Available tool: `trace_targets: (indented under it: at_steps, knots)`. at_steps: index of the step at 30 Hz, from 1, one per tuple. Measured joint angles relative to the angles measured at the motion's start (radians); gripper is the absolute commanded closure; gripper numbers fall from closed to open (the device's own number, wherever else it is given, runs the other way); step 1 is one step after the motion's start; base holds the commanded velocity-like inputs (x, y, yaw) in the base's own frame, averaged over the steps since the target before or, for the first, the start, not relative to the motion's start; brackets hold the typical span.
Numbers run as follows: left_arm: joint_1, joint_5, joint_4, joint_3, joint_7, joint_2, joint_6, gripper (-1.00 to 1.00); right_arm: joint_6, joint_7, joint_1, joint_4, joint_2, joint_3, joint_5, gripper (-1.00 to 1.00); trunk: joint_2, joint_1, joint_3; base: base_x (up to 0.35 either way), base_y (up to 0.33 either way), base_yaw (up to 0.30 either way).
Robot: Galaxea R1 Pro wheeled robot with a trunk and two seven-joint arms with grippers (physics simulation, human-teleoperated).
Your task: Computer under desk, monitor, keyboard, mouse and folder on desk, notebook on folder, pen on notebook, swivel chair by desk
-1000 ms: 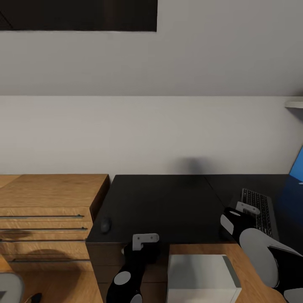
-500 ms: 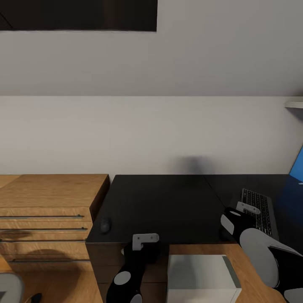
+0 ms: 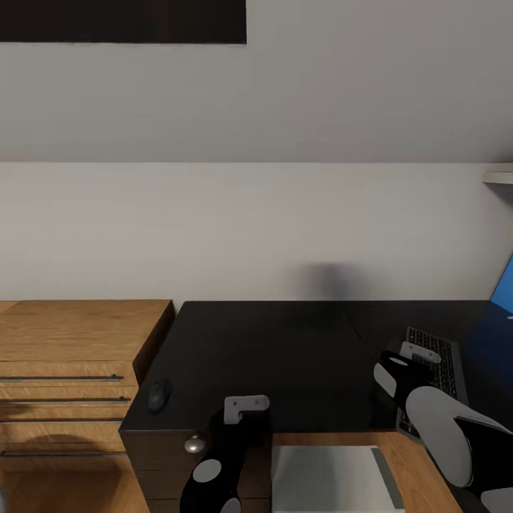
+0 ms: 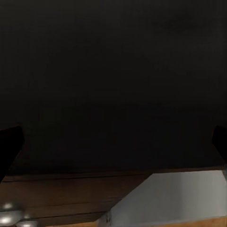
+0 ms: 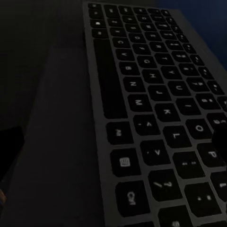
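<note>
Mouse [image 3: 158, 393] sits at the desk's [image 3: 285, 349] near-left corner, well apart from the keyboard [image 3: 436, 367] under the right gripper [image 3: 417, 351], likely awaiting relocation; can't tell either gripper's jaws

Head camera looked forward and down over the black worktop [image 3: 285, 349] toward the wall, left wrist camera sat close at the worktop's front edge, right wrist camera hung very near the keyboard [image 5: 151, 109], also seen from the head [image 3: 434, 360]
</note>
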Motion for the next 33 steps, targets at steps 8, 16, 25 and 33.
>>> trace_targets:
  at_steps: [8, 16, 25, 33]
  knots:
    - [0.000, 0.000, 0.000, 0.000, -0.003, 0.000, 0.000, -1.00, 0.001, 0.000, 0.000, 0.002, 0.000, 0.000, 0.000, -1.00, 0.000, 0.000, 0.000, 0.097, -0.075, 0.000]
    - [0.000, 0.000, 0.000, 0.000, -0.003, 0.000, 0.000, -1.00, 0.002, -0.001, 0.000, 0.001, 0.001, -0.001, -0.001, -1.00, 0.000, 0.000, 0.000, 0.011, -0.009, 0.000]
    - [0.000, 0.000, 0.000, -0.001, -0.004, 0.000, 0.000, -1.00, 0.003, -0.003, 0.000, 0.000, 0.002, -0.001, -0.001, -1.00, 0.000, 0.000, 0.000, 0.001, -0.001, 0.000]
    - [0.001, 0.000, 0.000, 0.000, -0.004, 0.000, 0.001, -1.00, 0.003, -0.004, 0.000, -0.002, 0.002, -0.002, -0.001, -1.00, 0.000, 0.000, -0.005, 0.000, 0.000, 0.000]
